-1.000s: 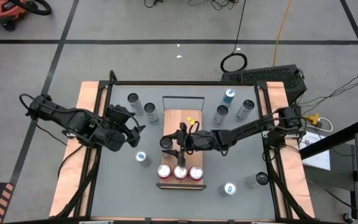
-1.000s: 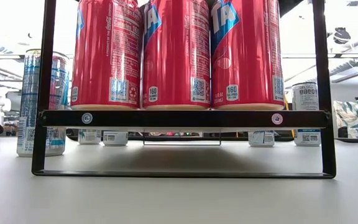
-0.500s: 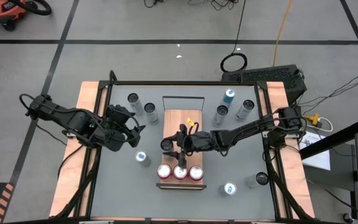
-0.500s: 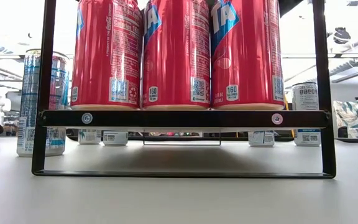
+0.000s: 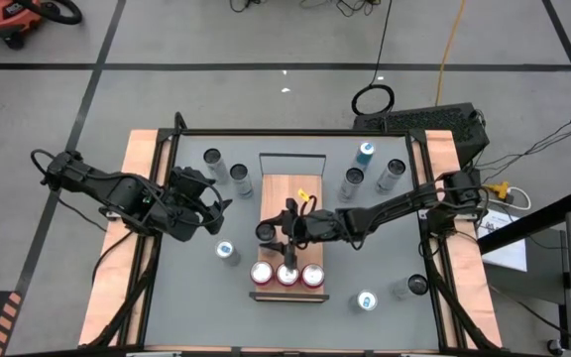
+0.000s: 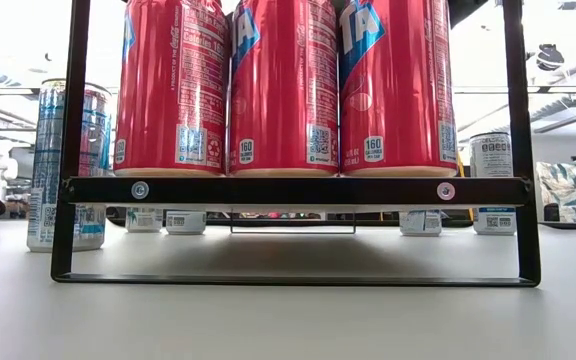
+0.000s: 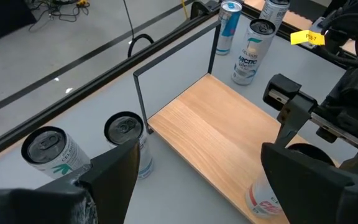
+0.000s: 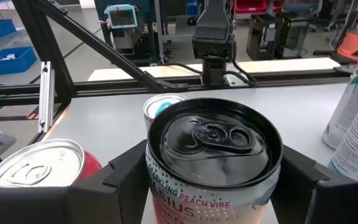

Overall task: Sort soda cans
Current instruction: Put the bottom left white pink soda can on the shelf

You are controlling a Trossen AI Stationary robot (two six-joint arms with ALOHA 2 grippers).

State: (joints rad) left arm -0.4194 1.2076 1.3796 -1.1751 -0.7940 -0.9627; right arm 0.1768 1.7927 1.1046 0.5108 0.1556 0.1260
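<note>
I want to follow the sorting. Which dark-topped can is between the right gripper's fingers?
The dark-topped can on the wooden tray, just behind the three red cans. The right gripper holds it; the other dark-topped cans stand free on the table.

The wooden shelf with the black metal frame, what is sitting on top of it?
On the wooden shelf, three red cans with silver tops stand along its front edge. The right gripper holds a dark-topped can behind them; its base is hidden.
</note>
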